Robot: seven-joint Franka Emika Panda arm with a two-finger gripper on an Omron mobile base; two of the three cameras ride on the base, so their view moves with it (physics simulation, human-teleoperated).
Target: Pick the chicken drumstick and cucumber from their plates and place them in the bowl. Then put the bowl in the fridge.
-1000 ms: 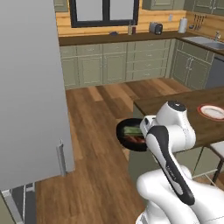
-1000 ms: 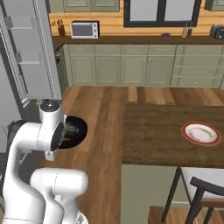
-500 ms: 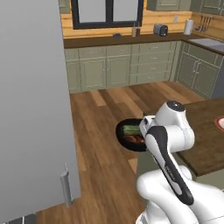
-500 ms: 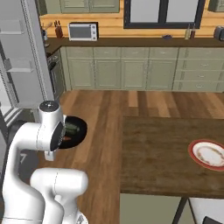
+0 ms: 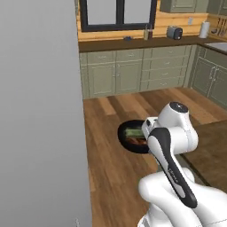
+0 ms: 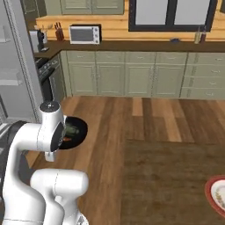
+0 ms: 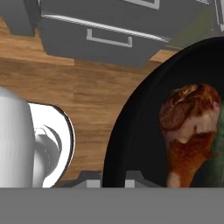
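The black bowl (image 5: 125, 138) hangs in the air above the wood floor, just ahead of my arm. In it lie the pale green cucumber (image 5: 132, 132) and the reddish-brown chicken drumstick (image 5: 138, 142). From the right base view the bowl (image 6: 78, 130) peeks out behind my arm. My gripper (image 7: 110, 178) is shut on the near rim of the bowl (image 7: 131, 127), with the drumstick (image 7: 190, 127) and a sliver of cucumber (image 7: 217, 148) inside. The grey fridge (image 5: 40, 111) fills the left; its shelves (image 6: 11, 74) and drawers (image 7: 98, 33) show. The red-rimmed plate (image 6: 215, 195) sits on the table.
The dark wooden table (image 6: 176, 176) lies to my right. Green cabinets (image 5: 133, 73) under a wooden counter line the far wall, with a microwave (image 6: 85, 34) and a toaster (image 5: 174, 32) on top. Open wood floor (image 5: 111, 168) stretches between fridge and table.
The whole view has shifted as the base moved: the table and plate slid right, and the fridge grew larger at the left. The bowl stays held in front of the arm.
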